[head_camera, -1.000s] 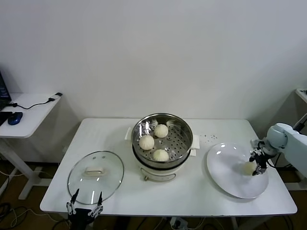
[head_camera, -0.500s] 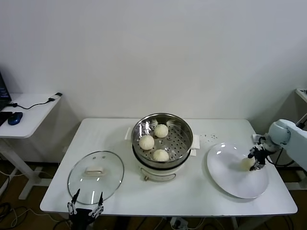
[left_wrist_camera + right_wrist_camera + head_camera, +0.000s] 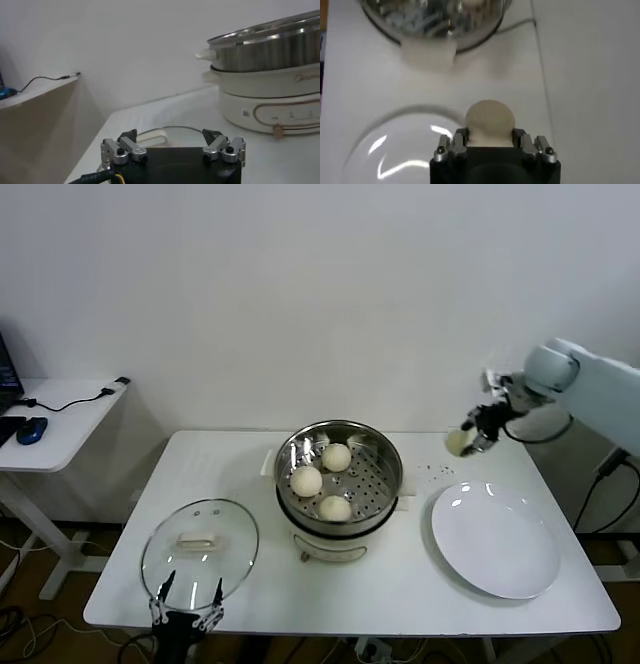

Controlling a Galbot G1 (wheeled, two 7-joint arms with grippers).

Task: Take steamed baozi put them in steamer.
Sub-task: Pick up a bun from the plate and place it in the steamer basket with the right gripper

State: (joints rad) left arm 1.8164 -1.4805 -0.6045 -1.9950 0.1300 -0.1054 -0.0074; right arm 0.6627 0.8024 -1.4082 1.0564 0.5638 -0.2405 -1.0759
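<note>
A plain test room or lab set up for a cooking trial is showing here, not a home kitchen. A white folding surface (image 3: 400, 604) is standing against a bare white wall (image 3: 330, 294) and carrying an electric steamer (image 3: 338, 474). Left of the steamer, a side desk (image 3: 60, 419) is holding a computer mouse (image 3: 31, 430) and a cable (image 3: 85, 396).
</note>
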